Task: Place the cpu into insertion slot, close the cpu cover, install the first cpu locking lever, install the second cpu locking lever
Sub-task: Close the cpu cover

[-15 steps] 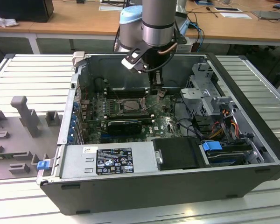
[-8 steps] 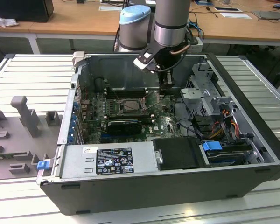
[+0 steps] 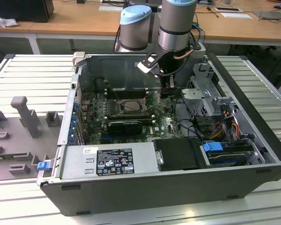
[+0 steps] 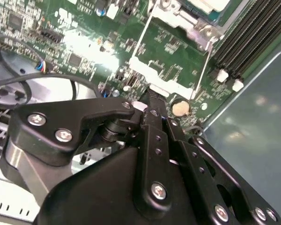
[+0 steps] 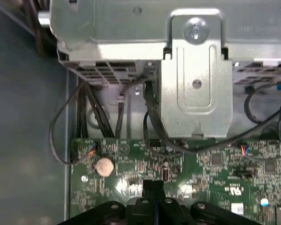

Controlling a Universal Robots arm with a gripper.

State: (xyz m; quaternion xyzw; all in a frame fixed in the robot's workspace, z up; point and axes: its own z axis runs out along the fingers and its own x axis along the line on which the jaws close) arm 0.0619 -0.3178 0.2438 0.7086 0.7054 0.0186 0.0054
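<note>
- Plainly, my hand (image 5: 152, 186) was pressed together, with nothing visible between the fingertips. It hung low over the green board (image 5: 215, 164), just beside a coin cell (image 5: 104, 166).
- In the second wrist view the cover (image 4: 178, 90) seemed to be swung open. Board showed through its window, and its bright far edge lay right by my fingertips.
- The cpu (image 4: 208, 3), as far as I could tell, sat already in the slot (image 3: 131, 106), beyond the cover and next to the memory slots (image 4: 253, 37).
- I judged the cover to be light, thin and stiff on its hinge. It would swing easily but bend if pushed off-centre, so the free edge opposite the hinge looked the right place to press or catch it.
- I judged the cpu fragile, and slick on its metal top. It should be touched at the edges only, if at all.
- The board's surface was crowded with small parts, and black cables (image 5: 70, 122) looped nearby under a metal drive cage (image 5: 196, 70), so room for my hand was tight.
- The open case (image 3: 178, 187) lay on a slatted metal desk (image 3: 37, 75), with a grey fixture (image 3: 23, 126) at the exterior view's left.
</note>
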